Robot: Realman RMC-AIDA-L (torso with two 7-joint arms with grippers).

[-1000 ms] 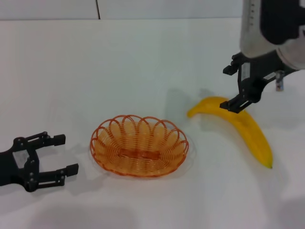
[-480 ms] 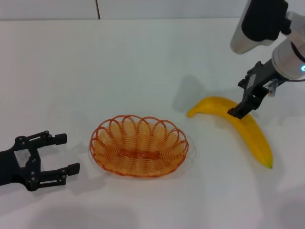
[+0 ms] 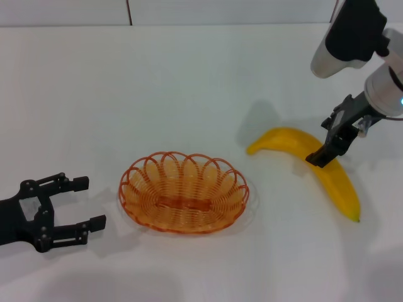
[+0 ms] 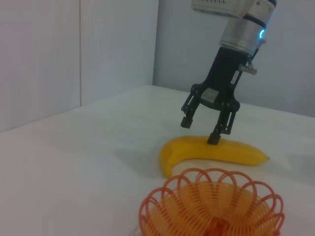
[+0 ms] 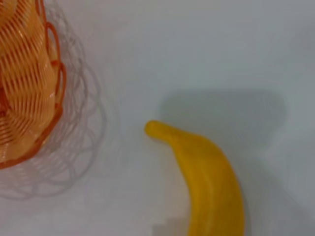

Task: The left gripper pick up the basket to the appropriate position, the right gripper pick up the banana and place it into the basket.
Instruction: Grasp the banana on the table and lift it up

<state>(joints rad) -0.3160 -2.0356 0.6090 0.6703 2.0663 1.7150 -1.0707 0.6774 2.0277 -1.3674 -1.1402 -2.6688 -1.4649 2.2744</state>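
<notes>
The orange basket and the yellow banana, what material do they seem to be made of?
The shallow oval orange wire basket looks like thin coated metal wire, or possibly plastic: open loops along its rim and see-through ribs. The curved, bright yellow banana has a smooth, even, spotless matte skin; whether it is real fruit or a plastic replica cannot be told.

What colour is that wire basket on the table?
Orange; the basket shows best in the head view.

The left gripper (image 3: 66,214) is matte black, two-fingered, dotted with screw holes. The right gripper (image 4: 207,129) is black with a small white label, on a grey-and-white arm showing a blue light.
</notes>
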